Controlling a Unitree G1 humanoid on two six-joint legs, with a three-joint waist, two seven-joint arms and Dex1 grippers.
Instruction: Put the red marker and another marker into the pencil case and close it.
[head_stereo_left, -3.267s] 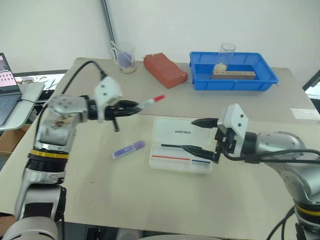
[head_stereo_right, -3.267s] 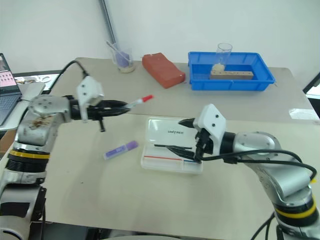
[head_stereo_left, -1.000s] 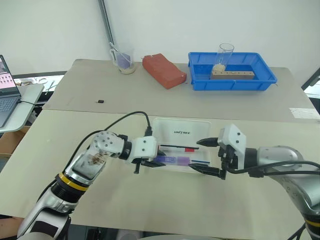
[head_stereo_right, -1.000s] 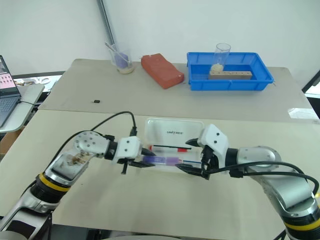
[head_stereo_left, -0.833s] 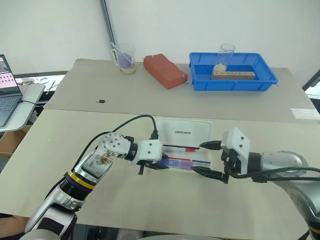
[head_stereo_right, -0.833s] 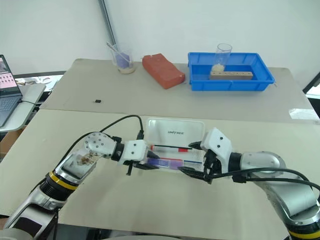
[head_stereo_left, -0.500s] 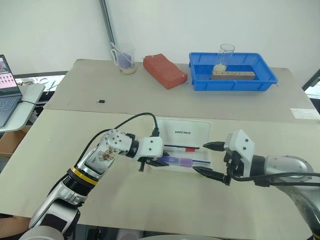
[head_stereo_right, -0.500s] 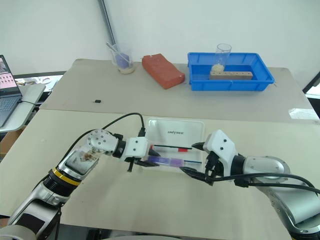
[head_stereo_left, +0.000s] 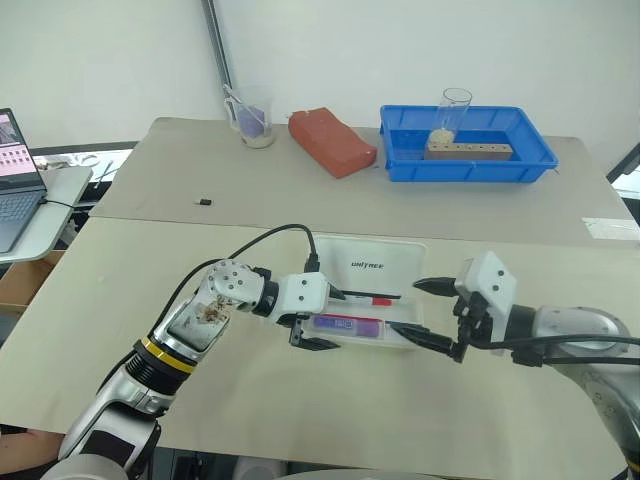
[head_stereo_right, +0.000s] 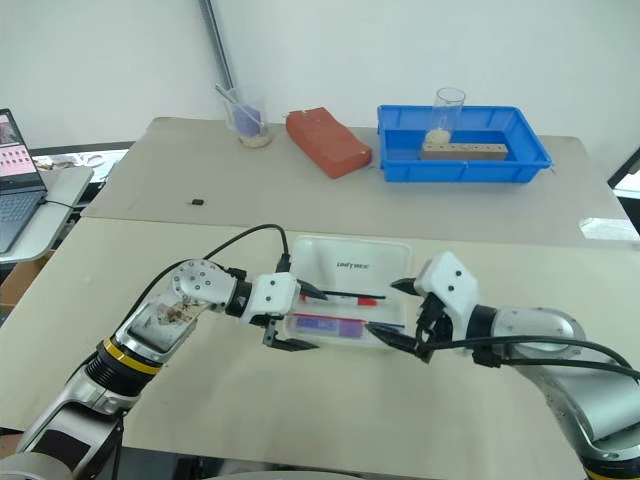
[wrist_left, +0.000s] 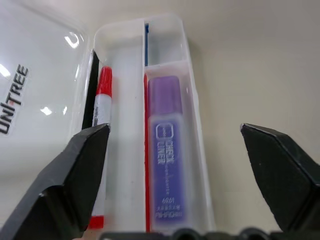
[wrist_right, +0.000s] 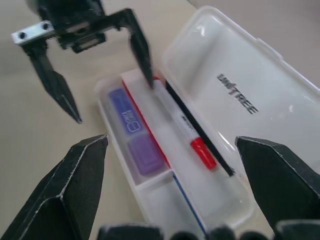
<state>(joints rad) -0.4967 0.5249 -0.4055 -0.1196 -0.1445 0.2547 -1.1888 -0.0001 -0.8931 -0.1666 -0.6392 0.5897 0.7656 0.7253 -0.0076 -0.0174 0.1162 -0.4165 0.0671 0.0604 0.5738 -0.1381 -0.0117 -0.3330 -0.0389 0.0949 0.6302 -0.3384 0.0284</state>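
At the pencil case, left gripper and right gripper spread, 9 and 3 o'clock; a finger may snag the open lid.

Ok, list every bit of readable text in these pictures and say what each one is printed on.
"UNITREE": dark lettering on the open lid of the pencil case.
White printing on the purple highlighter lying in the case: "CHECK LINER", with smaller text below.
Small dark print on the red marker barrel: too small to read.
Laptop screen at the table's edge: nothing legible.
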